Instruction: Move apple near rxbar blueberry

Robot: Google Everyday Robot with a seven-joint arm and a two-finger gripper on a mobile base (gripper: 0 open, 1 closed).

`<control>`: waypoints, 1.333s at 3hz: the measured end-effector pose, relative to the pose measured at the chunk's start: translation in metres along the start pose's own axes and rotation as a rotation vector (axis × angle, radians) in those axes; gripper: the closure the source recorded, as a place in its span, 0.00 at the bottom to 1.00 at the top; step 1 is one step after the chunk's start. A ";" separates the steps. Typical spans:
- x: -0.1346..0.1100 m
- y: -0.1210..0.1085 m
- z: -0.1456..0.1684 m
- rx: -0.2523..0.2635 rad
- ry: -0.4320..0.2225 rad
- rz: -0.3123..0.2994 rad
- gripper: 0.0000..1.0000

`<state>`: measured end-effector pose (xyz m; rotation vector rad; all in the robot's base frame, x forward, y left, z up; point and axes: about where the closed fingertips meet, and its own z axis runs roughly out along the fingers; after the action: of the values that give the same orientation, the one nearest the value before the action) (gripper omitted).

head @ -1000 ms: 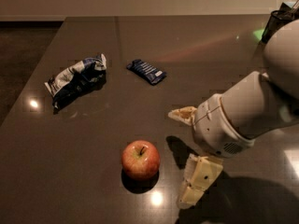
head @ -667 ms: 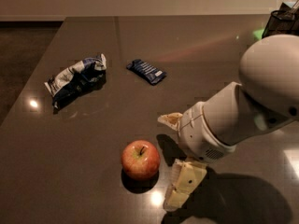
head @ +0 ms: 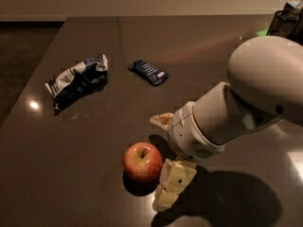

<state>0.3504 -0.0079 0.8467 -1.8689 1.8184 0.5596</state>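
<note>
hand [head: 163, 160] is open just right of the apple [head: 142, 161], low over the worktop [head: 71, 150], lined up as i judge to close on it; the rxbar blueberry [head: 148, 72] lies well apart.

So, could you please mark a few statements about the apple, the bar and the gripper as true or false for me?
1. The round red apple touches the dark blue wrapped bar. False: they lie well apart, with the bar farther back on the dark table.
2. The gripper is open, close to the apple on the picture's right side. True.
3. The gripper holds the apple in the air. False: the apple rests on the table.
4. The crumpled blue-and-white chip bag lies to the picture's left of the bar. True.
</note>
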 end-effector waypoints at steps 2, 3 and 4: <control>-0.019 0.007 0.006 -0.036 -0.043 -0.003 0.00; -0.021 0.007 0.010 -0.044 -0.046 -0.001 0.17; -0.025 0.006 0.011 -0.044 -0.050 -0.002 0.39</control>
<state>0.3434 0.0187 0.8529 -1.8680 1.7850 0.6445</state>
